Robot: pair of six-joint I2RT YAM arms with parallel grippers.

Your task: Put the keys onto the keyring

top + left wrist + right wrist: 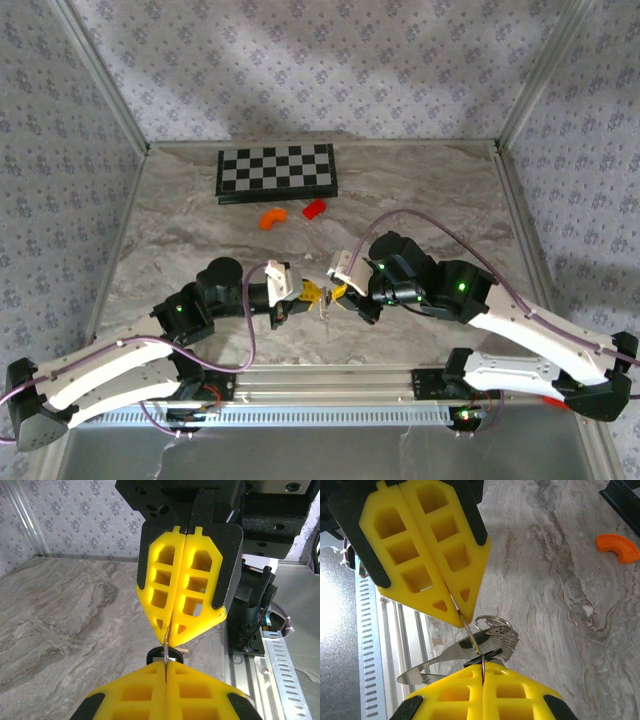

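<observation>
**Both hands pinched on the keyring, key part-threaded**

My left hand (300,292) and right hand (341,291) sat tip to tip over the near middle of the table (200,230). Both were closed. A thin silver wire of the keyring (493,625) ran from the seam of my left fingertips into the seam of my right ones, so each hand looked to be pinching the loop. The keys (490,654) were in the same bunch, with the dark head right at my right fingertips and the blades and teeth sticking out beside the pinch. I couldn't tell whether my right hand also gripped the key head.

I judged the step to be threading, not yet finished. To do it well, one hand should hold the loop firm. The other should work the key's hole along the wire in small turns. No pulling apart, or the thin wire could slip out. The hold was right at the fingertips, so slow moves only.
</observation>
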